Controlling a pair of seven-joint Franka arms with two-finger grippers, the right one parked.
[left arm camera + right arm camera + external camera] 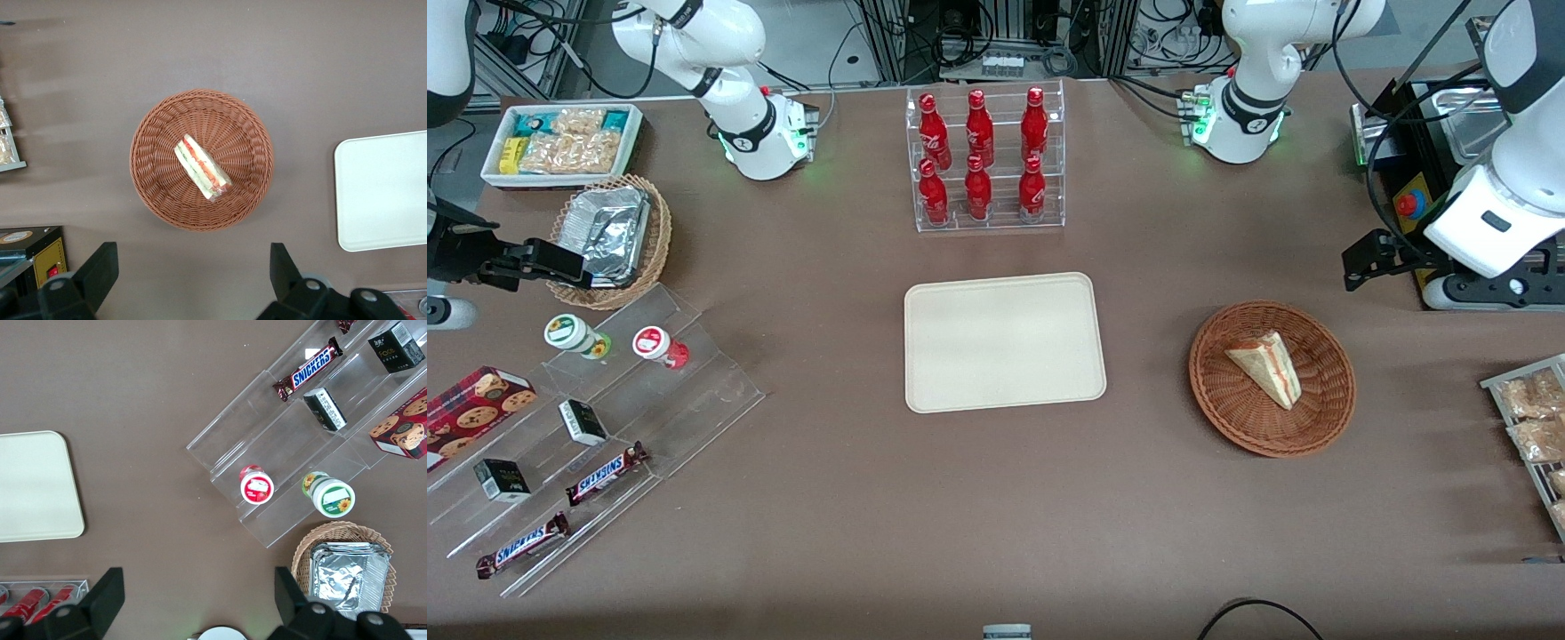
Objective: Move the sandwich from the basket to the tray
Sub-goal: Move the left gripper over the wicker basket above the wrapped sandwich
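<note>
The sandwich, a pale wedge with red and green filling, lies in the middle of the round reddish-brown basket. The cream tray sits bare beside the basket, toward the parked arm's end of the table. My gripper hovers high over bare table, farther from the front camera than the basket and a little toward the working arm's end. It is open, its fingers spread wide with nothing between them.
A clear rack of red bottles stands farther from the front camera than the tray. A wire rack of snack packets and a black box with a red button sit at the working arm's end. Snack shelves lie toward the parked arm's end.
</note>
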